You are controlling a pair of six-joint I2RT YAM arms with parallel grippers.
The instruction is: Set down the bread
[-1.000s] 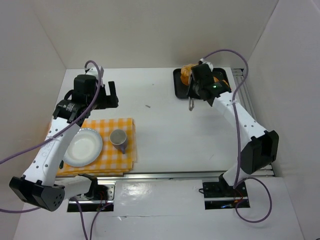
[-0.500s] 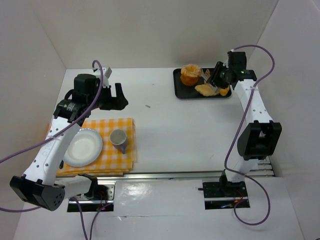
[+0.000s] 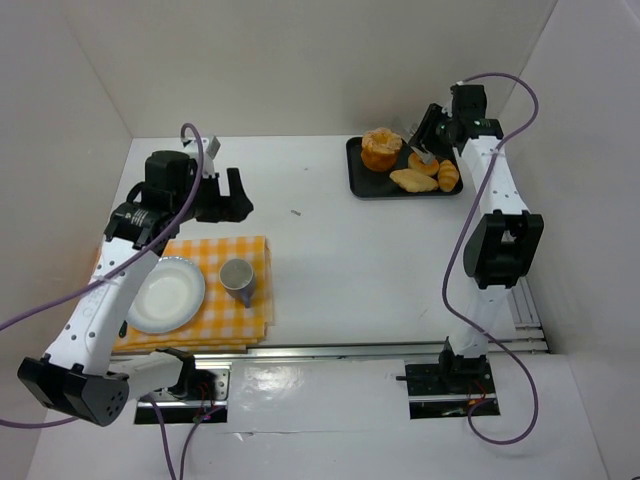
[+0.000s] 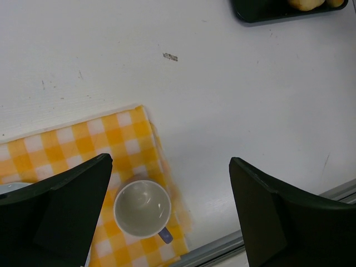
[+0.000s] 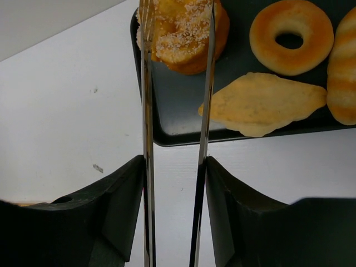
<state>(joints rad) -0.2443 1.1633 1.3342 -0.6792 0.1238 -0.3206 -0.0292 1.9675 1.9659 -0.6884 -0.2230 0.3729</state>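
Observation:
The bread (image 3: 381, 149), a round orange-golden bun with a lumpy pale top, sits in the left part of the black tray (image 3: 358, 186) at the back right. My right gripper (image 3: 437, 126) hangs over the tray's back part, part open, holding metal tongs (image 3: 421, 152). In the right wrist view the two tong blades (image 5: 147, 111) stand apart and frame the bread (image 5: 186, 33); their tips run out of the picture, so I cannot tell if they touch it. My left gripper (image 3: 228, 192) is open and empty, above the checkered cloth (image 3: 205, 258).
The tray (image 5: 167, 136) also holds a ring donut (image 5: 267, 39), a flat pale loaf (image 5: 261, 103) and a striped roll (image 5: 342, 83). On the cloth (image 4: 83, 144) stand a white plate (image 3: 165, 295) and a cup (image 4: 142, 208). White walls enclose the table.
My right arm swung from over the tray's left side to over its back part, and the tong blades have spread wider. The left gripper drifted slightly right. The bread stays on the tray.

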